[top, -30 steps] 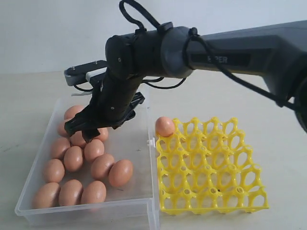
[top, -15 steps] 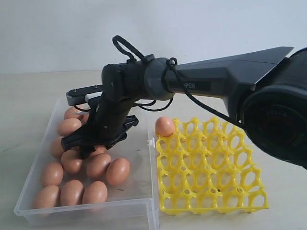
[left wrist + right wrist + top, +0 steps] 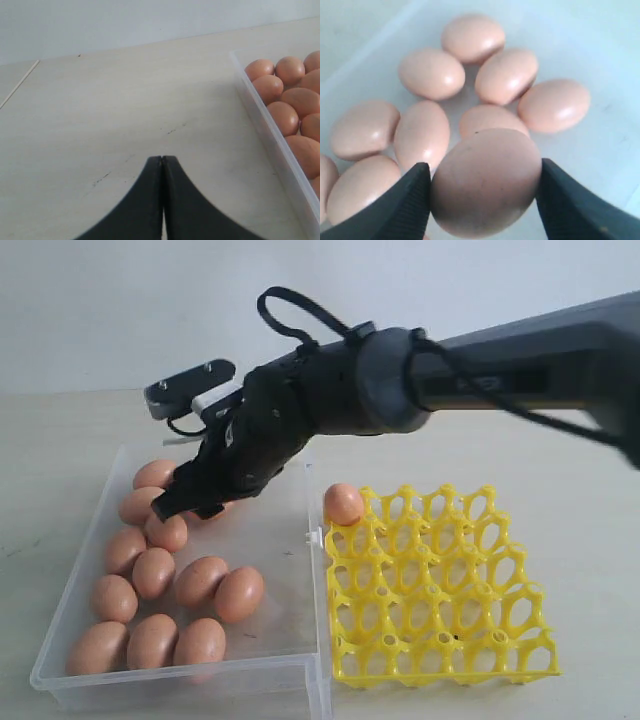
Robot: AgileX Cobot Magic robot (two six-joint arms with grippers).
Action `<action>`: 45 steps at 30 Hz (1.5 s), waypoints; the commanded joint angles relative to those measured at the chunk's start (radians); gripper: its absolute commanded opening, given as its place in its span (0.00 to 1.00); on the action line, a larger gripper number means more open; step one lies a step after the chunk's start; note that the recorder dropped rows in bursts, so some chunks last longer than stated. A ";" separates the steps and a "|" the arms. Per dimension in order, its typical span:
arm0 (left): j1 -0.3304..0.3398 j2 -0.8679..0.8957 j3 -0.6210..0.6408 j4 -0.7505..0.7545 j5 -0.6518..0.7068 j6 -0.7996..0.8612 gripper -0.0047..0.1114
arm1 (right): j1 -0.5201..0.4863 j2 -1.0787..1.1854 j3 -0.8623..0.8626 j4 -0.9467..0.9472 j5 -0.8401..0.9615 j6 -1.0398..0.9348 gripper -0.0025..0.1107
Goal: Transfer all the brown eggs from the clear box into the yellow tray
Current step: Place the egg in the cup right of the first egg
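Observation:
My right gripper (image 3: 483, 167) is shut on one brown egg (image 3: 487, 180), held across its width and lifted above the other eggs (image 3: 492, 80). From the exterior view, this gripper (image 3: 195, 502) hangs over the far left part of the clear box (image 3: 290, 665), and the held egg is mostly hidden behind the fingers. Several brown eggs (image 3: 200, 580) lie loose in the box. One egg (image 3: 343, 504) sits in the far left corner cup of the yellow tray (image 3: 450, 672). My left gripper (image 3: 162, 159) is shut and empty over bare table beside the box wall (image 3: 270, 135).
The yellow tray stands right against the box's right wall. The right arm's dark body (image 3: 360, 390) and cable loop stretch over the box's far edge. Bare light table (image 3: 125, 100) lies left of the box.
The right gripper went down among the eggs, its jaws narrowed onto one, and it has risen with that egg. A few loose eggs shifted. The tray egg stayed put.

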 commanded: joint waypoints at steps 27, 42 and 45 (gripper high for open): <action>-0.006 -0.006 -0.004 -0.002 -0.009 -0.005 0.04 | -0.346 -0.351 0.678 -0.069 -0.554 -0.099 0.02; -0.006 -0.006 -0.004 -0.002 -0.009 -0.005 0.04 | -0.348 -0.216 0.667 -0.071 -0.608 -0.123 0.10; -0.006 -0.006 -0.004 -0.002 -0.009 -0.005 0.04 | -0.348 -0.204 0.657 -0.073 -0.605 -0.123 0.21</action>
